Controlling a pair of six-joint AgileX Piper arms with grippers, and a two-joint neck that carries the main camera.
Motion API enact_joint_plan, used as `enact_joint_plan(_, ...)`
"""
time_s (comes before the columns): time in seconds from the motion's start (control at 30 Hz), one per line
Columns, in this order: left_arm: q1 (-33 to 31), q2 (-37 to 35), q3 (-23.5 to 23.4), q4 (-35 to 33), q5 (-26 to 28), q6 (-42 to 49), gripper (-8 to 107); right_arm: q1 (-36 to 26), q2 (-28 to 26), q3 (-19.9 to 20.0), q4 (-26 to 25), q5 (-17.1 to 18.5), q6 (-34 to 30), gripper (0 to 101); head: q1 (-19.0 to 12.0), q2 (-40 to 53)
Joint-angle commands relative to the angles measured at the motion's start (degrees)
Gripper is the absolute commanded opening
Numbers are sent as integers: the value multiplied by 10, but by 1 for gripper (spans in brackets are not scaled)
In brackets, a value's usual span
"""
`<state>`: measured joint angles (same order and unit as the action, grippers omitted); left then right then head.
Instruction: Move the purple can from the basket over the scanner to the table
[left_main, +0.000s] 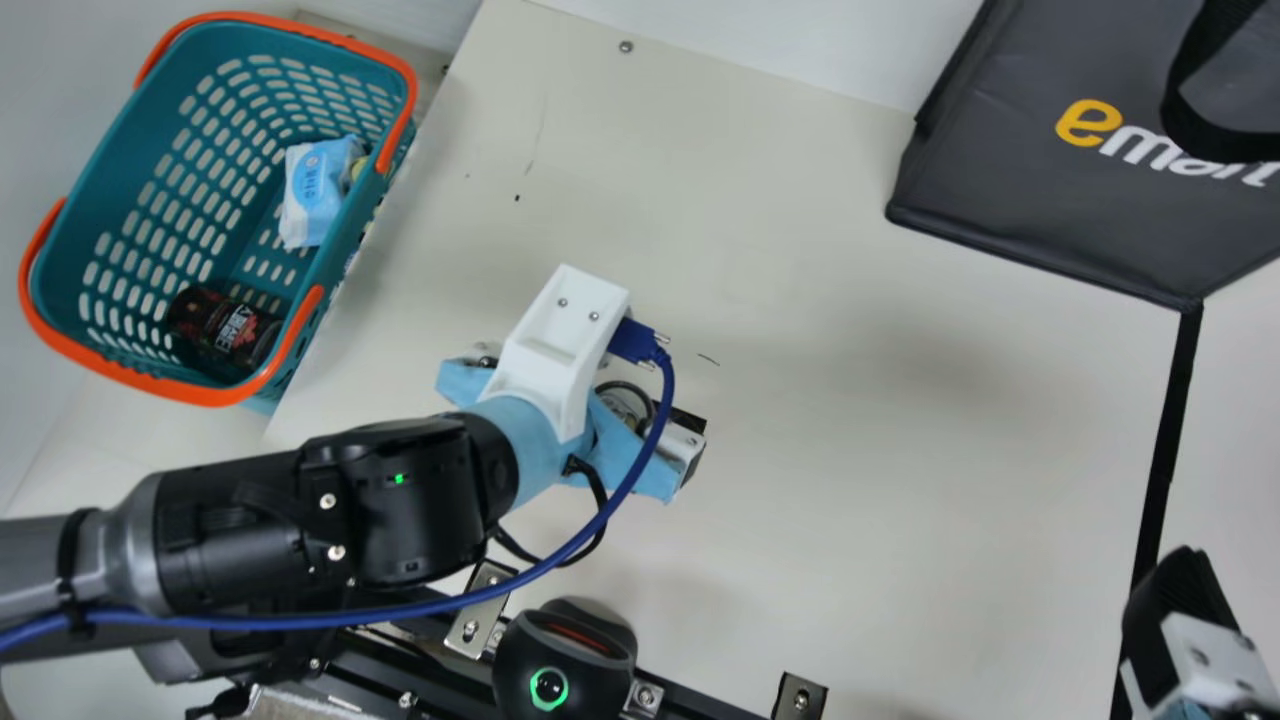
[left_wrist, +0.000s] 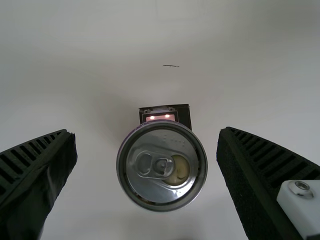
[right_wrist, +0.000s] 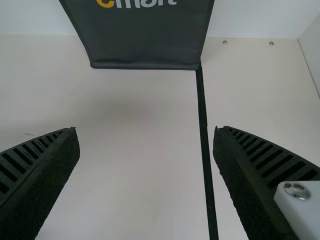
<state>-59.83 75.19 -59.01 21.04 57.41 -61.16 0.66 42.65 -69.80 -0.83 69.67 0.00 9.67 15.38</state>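
My left gripper (left_main: 540, 430) is over the table's near left part, with the can (left_main: 625, 403) partly hidden beneath it. In the left wrist view the can (left_wrist: 150, 187) shows its silver lid and a thin purple edge, upright between the parted fingers of my left gripper (left_wrist: 148, 142), with a gap on each side. The scanner (left_main: 565, 665), black with a green-lit ring, sits at the near table edge. My right gripper (left_main: 1185, 625) is at the lower right corner; in the right wrist view my right gripper (right_wrist: 146, 142) is open and holds nothing.
The teal basket (left_main: 120, 165) at the left holds a wipes pack (left_main: 313, 190) and a dark can (left_main: 222, 325). A black bag (left_main: 1010, 200) stands far right, a black strip (left_main: 1165, 460) running from it. A small black object (left_wrist: 183, 116) lies against the can's outline.
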Motion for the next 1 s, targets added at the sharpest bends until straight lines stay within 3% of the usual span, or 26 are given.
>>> enact_joint_plan(0.0,-2,1,1,-1,1,0,90,0,0,0,0,0,0,95,-17,-50)
enact_joint_plan(0.3,-6,3,14,-3,-21,7,90,0,0,0,0,0,0,95,-17,-170)
enact_joint_plan(0.57,8,11,42,-3,-69,12,90,0,0,0,0,-1,0,95,-17,-170)
enact_joint_plan(0.8,11,18,43,8,-75,0,43,0,0,0,0,-1,0,95,-17,-170)
enact_joint_plan(0.97,6,26,16,12,-55,-10,10,0,0,0,0,-1,0,95,-17,-170)
